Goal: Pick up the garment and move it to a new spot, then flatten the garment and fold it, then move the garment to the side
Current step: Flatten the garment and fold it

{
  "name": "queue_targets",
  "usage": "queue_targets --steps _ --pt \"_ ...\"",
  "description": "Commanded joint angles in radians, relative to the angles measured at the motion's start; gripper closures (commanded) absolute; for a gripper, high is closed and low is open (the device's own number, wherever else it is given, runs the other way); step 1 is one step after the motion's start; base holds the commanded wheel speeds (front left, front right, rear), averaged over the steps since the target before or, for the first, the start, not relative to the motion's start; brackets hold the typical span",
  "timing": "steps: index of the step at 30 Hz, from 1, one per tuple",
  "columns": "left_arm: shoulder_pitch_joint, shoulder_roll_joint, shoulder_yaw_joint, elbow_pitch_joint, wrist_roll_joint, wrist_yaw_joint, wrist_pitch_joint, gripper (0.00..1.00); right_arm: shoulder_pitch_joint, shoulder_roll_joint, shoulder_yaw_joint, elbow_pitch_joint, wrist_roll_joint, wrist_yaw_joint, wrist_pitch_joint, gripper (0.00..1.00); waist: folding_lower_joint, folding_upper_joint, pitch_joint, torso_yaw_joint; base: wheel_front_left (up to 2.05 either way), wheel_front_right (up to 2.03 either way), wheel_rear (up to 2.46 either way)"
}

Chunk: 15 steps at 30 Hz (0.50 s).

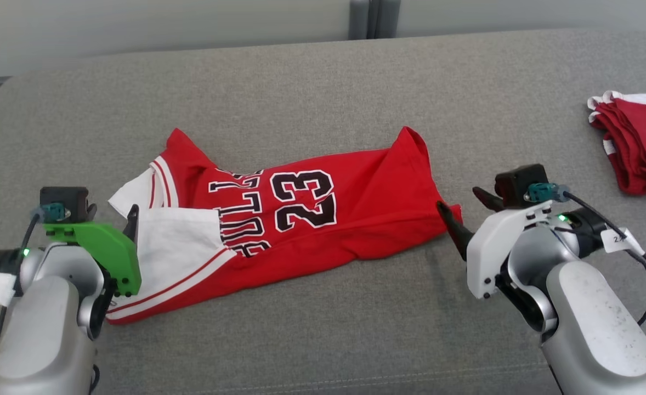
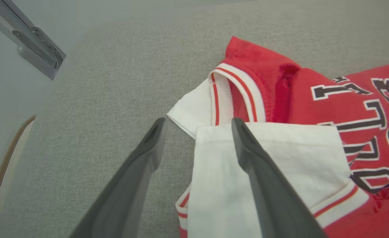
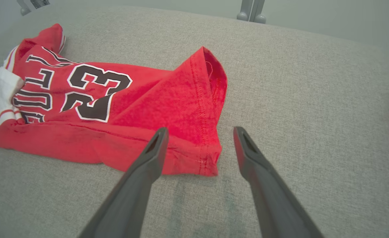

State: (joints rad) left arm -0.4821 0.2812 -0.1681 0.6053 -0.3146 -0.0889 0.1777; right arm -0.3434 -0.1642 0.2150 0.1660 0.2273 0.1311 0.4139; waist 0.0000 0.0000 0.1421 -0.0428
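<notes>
Jersey (image 1: pixel 312 219): looked soft, light, limp; best pinched at white edge (image 2: pixel 280 155) and hem (image 3: pixel 202 109). Left gripper (image 2: pixel 198 121): spread wide over white edge. Right gripper (image 3: pixel 200 130): spread wide beside hem.

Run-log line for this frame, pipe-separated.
red jersey folded lengthwise on grey cushion | left gripper open over white sleeve edge | right gripper open over hem corner | nothing held
</notes>
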Motion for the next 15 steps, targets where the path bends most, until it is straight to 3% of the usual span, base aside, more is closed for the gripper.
queue_targets --steps 1,7,15 --pt "-0.04 0.013 -0.005 0.031 -0.003 -0.007 0.031 0.0 -0.025 -0.006 0.009 -0.008 0.008 -0.001 0.007 0.0 0.0 0.0 0.061 -0.032 0.0 0.0 0.0" --pt "-0.113 0.034 -0.02 0.098 -0.017 -0.017 0.114 0.0 -0.056 -0.018 0.012 -0.024 0.015 -0.001 -0.002 0.0 0.0 0.0 0.113 -0.038 0.0 0.0 0.0" --pt "-0.138 0.037 -0.024 0.145 -0.034 -0.011 0.147 0.02 -0.051 -0.02 -0.002 -0.015 0.006 -0.001 -0.018 0.0 0.0 0.0 0.139 -0.035 0.0 0.0 0.0"
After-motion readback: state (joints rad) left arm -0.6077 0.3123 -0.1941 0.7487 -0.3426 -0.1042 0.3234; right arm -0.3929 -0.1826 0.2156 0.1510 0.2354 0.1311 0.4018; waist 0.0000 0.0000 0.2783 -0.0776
